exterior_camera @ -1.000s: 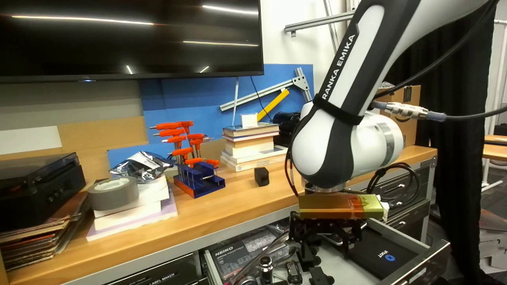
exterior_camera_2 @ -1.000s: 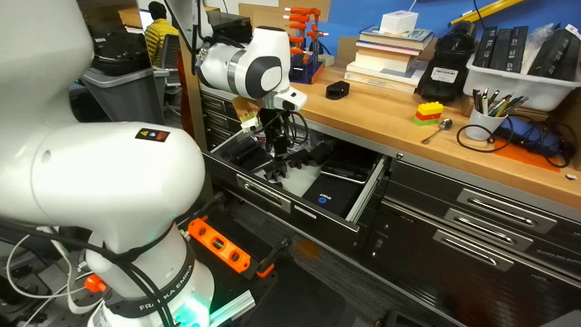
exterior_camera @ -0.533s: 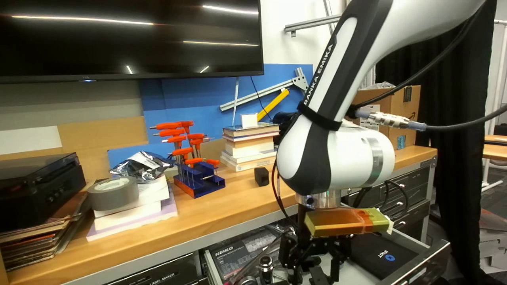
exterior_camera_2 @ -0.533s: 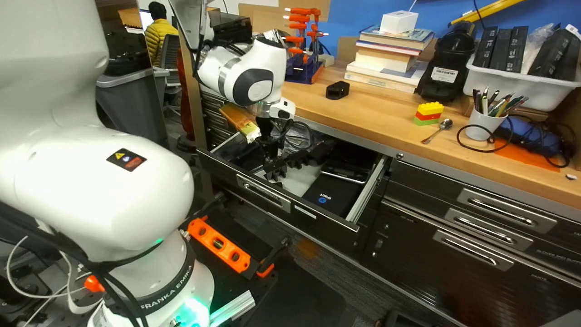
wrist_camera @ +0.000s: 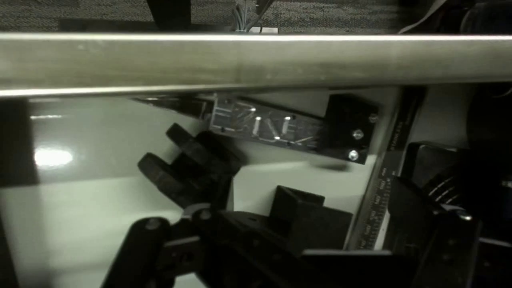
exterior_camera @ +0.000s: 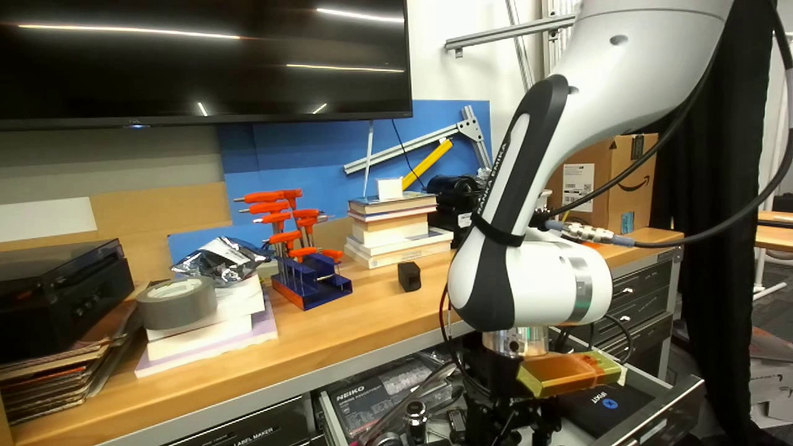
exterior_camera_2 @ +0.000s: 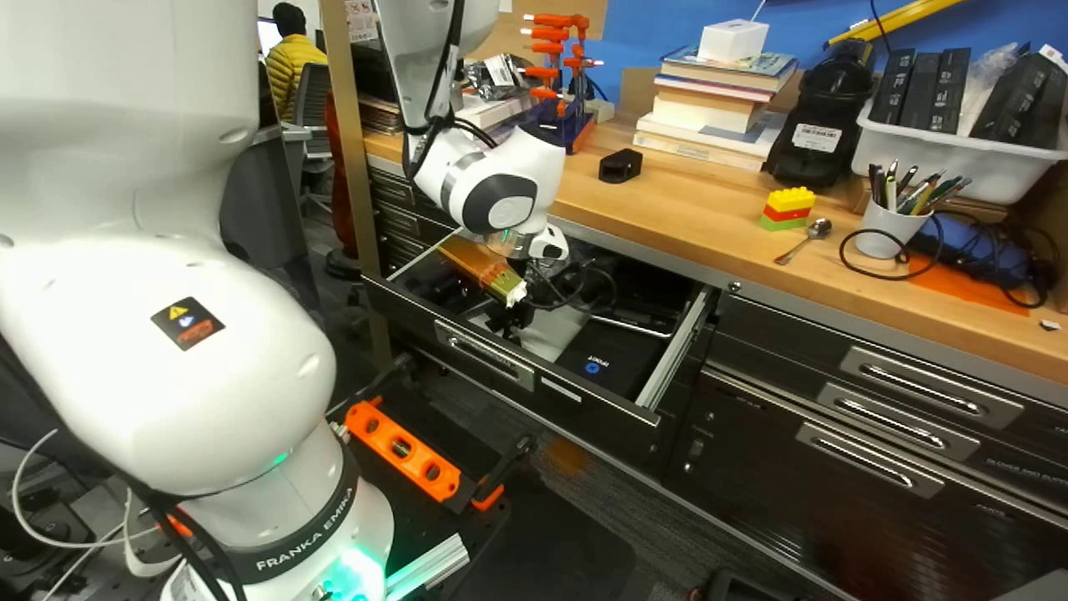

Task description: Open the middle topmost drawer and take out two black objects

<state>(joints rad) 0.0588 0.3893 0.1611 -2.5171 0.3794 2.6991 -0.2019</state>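
The top drawer stands open; its front shows in an exterior view (exterior_camera_2: pixel 601 417). My gripper is down inside it, as one exterior view shows (exterior_camera: pixel 517 427) (exterior_camera_2: pixel 509 321). In the wrist view, my gripper (wrist_camera: pixel 320 256) is open, its fingers spread wide. A matte-black blocky part (wrist_camera: pixel 316 220) shows between the fingers; I cannot tell if they touch it. A second chunky black part (wrist_camera: pixel 192 160) with two rounded ends lies beyond the left finger, towards the drawer front. The gripper hides most of both parts in the exterior views.
The drawer front rim (wrist_camera: pixel 240 64) is close. The drawer holds a screwed black plate (wrist_camera: pixel 280 128), a steel ruler (wrist_camera: pixel 376 212), a NEIKO case (exterior_camera: pixel 365 396) and a flat iFixit box (exterior_camera: pixel 601 402). A small black block (exterior_camera: pixel 409 276) sits on the worktop (exterior_camera: pixel 347 328).
My gripper has come down deeper into the drawer and shifted towards the drawer front. It now covers the black parts that showed before. The drawer has not moved.
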